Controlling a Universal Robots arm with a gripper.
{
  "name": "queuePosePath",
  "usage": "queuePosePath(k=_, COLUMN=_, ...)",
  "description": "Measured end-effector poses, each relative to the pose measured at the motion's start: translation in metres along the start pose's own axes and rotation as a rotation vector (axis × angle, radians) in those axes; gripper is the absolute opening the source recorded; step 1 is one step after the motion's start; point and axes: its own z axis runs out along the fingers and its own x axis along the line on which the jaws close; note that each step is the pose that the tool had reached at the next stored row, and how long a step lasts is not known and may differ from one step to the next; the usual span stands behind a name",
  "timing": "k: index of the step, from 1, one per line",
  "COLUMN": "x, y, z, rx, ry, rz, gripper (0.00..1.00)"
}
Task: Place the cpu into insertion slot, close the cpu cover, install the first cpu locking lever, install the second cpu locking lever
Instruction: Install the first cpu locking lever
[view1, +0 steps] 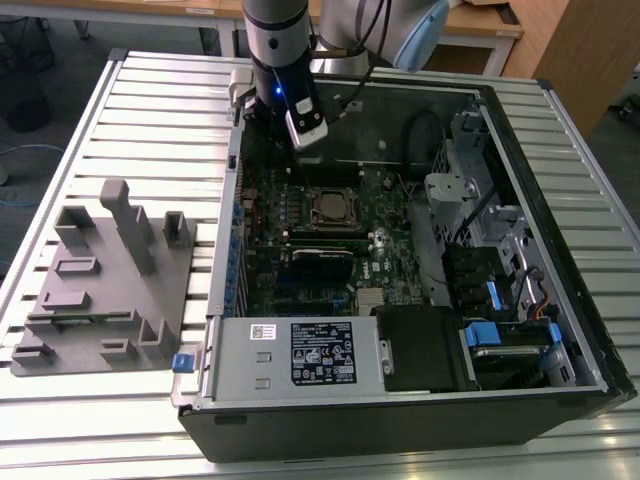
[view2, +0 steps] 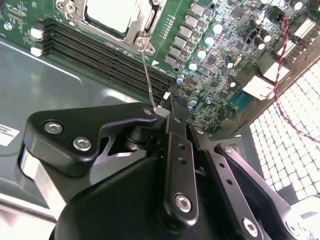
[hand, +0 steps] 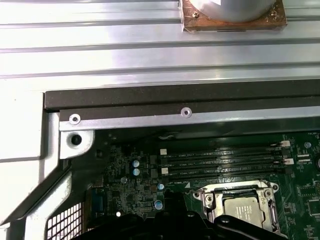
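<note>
While the tool (view2: 162, 111) pinches a thin locking lever (view2: 148, 75), dull silver cpu (view2: 112, 10) inside its shiny cover (view2: 145, 22)

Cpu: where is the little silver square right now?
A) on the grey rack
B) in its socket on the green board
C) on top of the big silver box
B: the cpu lies flat in the socket on the green board.

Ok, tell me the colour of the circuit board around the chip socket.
The circuit board is green; the second wrist view shows it best.
</note>
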Motion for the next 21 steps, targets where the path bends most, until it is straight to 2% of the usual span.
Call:
queuePosePath(k=6, x=-0.0009, y=-0.0002, z=0.0013, rx=-0.0002, ry=-0.0001, rz=0.0, gripper=0.1)
queuePosePath(k=11, x=-0.0053, y=-0.0001, z=0.0025, rx=-0.0001, ry=0.0, rz=0.0, gripper=0.1)
queuePosePath(k=16, x=-0.0135, y=0.0005, z=0.0036, rx=-0.0001, ry=0.0, rz=0.0, gripper=0.1)
queuePosePath(k=21, x=-0.0255, y=0.0013, z=0.0048, rx=-0.0001, ry=0.0, rz=0.0, gripper=0.1)
